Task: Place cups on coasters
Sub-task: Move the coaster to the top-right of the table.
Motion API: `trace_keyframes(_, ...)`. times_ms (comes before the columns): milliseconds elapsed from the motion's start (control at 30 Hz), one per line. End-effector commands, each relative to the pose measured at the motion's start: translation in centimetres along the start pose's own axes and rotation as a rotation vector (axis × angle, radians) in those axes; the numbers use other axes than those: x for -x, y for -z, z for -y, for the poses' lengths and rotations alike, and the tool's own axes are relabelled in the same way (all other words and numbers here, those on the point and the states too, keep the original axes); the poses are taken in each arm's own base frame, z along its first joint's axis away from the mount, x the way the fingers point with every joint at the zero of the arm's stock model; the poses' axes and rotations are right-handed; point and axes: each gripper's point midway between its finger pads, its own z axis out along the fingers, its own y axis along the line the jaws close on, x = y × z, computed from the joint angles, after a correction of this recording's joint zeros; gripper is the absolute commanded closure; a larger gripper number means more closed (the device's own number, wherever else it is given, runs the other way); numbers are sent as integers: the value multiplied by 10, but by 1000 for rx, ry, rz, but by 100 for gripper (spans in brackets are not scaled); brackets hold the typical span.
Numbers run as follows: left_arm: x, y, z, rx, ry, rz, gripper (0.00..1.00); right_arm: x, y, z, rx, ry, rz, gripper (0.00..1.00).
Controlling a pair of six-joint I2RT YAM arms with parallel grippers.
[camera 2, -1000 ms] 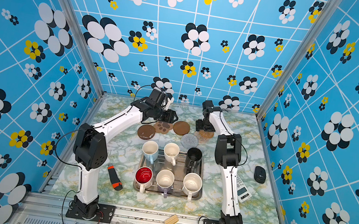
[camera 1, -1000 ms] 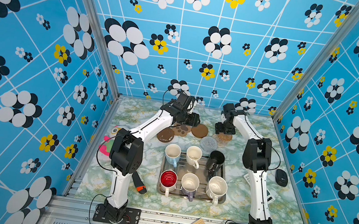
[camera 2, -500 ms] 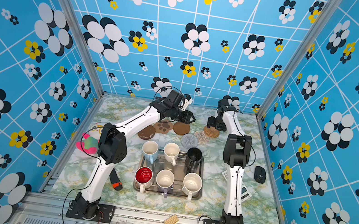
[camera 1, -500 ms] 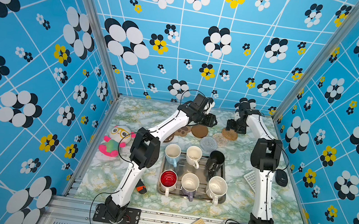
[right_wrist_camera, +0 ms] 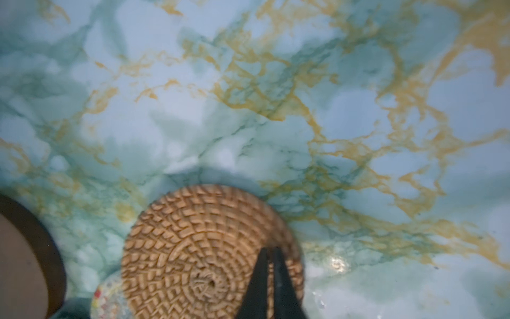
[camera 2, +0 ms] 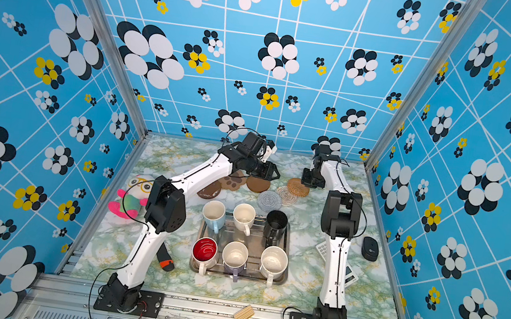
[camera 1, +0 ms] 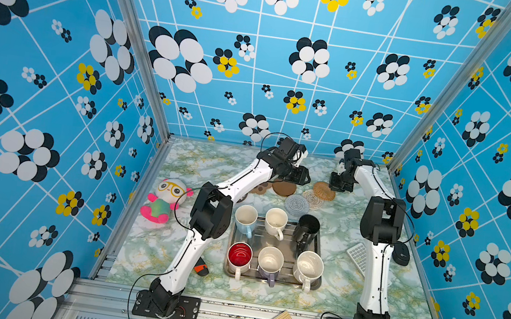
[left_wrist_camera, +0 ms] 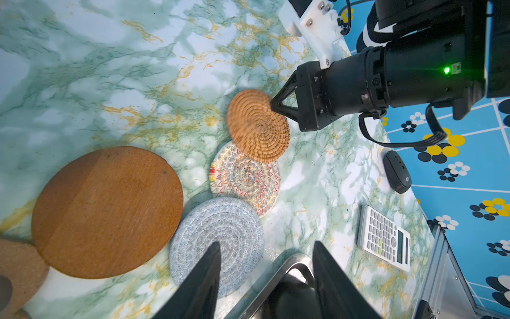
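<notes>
Right gripper closed, tips at rattan coaster rim; coaster overlaps patterned mat, bare table beyond. Left gripper half-wide, empty, above grey mat. All six cups on tray, seen only in both top views.

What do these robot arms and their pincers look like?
The left arm and right arm are slim white tubes with chunky black joints, trailing thin black cables. The left gripper and right gripper each end in two black wedge-shaped fingers. A green light glows on the right wrist.

Six cups upright on tray; coasters clustered behind, rattan coaster overlapping whitish coaster.
</notes>
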Motion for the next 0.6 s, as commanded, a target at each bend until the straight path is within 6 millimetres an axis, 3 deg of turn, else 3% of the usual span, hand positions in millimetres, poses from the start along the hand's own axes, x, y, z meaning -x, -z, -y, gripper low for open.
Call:
trace_keyframes(0, -5, -9, 2, -16, 18, -21, 46, -7, -1, -4, 15, -1, -28, 100)
trace_keyframes(167, -6, -9, 2, -13, 19, -25, 46, -14, -10, 8, -54, 14, -69, 100)
trace_keyframes(567, -9, -7, 0, 0, 16, -32, 46, -11, 3, 55, -146, -45, -61, 100)
